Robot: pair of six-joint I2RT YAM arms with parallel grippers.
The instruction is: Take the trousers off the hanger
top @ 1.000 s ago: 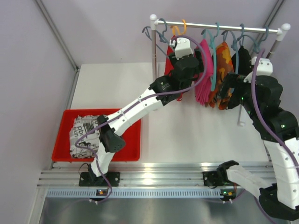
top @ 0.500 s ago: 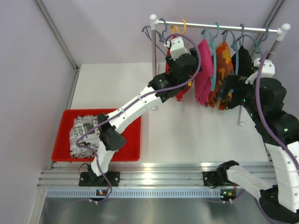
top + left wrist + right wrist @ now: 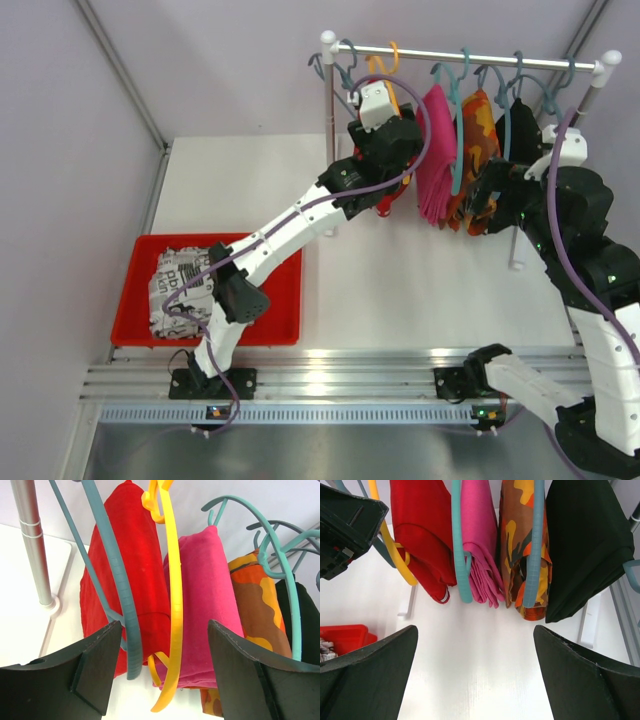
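The left gripper (image 3: 164, 630) is up at the rail (image 3: 470, 55) with its jaws apart. The red trousers (image 3: 135, 555), a teal hanger (image 3: 120, 595) and the one yellow hanger (image 3: 172, 595) show in the gap, and nothing is clamped. The right gripper (image 3: 475, 630) is spread wide and empty, facing the hanging row from just beside it.

There are five trousers in all. Four hang from the rail on hangers, side by side: red, then magenta pink (image 3: 205, 595), then orange camouflage (image 3: 520, 545), then plain black (image 3: 585, 540). Each is soft cloth folded over its hanger, and the pink pair shows bunched pleats at the lower edge. The fifth, black-and-white patterned (image 3: 185, 290), lies crumpled in the single red tray (image 3: 285, 300) on the worktop (image 3: 400, 290), near the left arm's base. The teal hangers are too crowded to count.
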